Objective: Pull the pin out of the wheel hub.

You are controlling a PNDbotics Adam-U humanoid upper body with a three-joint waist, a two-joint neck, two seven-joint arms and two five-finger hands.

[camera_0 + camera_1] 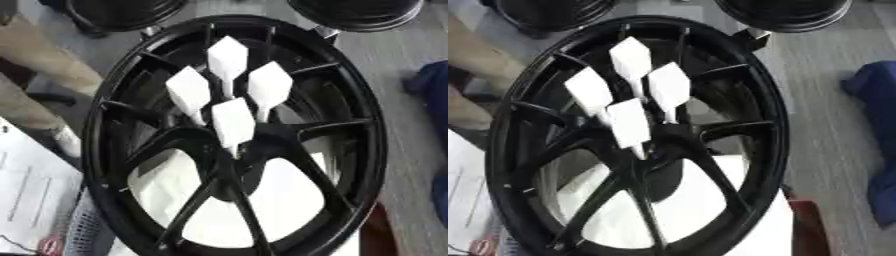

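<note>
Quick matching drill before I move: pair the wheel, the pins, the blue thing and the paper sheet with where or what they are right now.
Things:
1. wheel
2. pins
3. blue cloth
4. paper sheet

Descriptions:
A. white, standing in a cluster at the hub
B. black, spoked, filling the middle of the view
C. lower left edge
D. right edge

Pairs: 1-B, 2-A, 3-D, 4-C. Neither hand shows.

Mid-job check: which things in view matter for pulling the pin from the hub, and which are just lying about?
Belongs to the job:
- black wheel, spokes meeting at its hub
- four white pins standing up around the hub

Just lying about:
- two more black wheels at the far edge
- blue cloth, right side
- white paper sheet, left side

Neither hand shows.
</note>
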